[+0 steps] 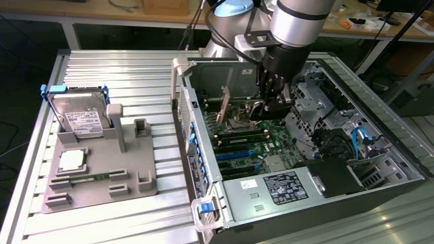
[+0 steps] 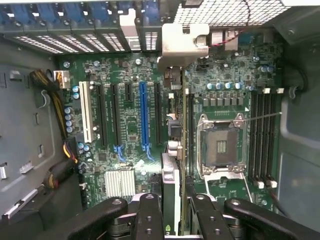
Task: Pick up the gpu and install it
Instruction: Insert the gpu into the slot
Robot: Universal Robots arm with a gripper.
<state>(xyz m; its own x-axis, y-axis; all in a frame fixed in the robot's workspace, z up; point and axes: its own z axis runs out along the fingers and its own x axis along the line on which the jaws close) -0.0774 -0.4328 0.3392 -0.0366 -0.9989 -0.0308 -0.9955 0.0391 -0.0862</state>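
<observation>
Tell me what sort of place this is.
Probably a robotics lab or test workshop for computer assembly: a robot arm reaches into an open computer case on a slatted aluminium table, a grey fixture holds a hard drive and other parts, and cluttered workbenches stand behind.

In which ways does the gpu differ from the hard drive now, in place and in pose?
Place: the gpu is inside the computer case, over the motherboard; the hard drive is outside it, on the grey holder.
Hold: the end effector grips the gpu; the hard drive is far from it.
Pose: the gpu stands on edge; the hard drive also stands on edge, label showing.
Both are thin, flat parts.
</observation>
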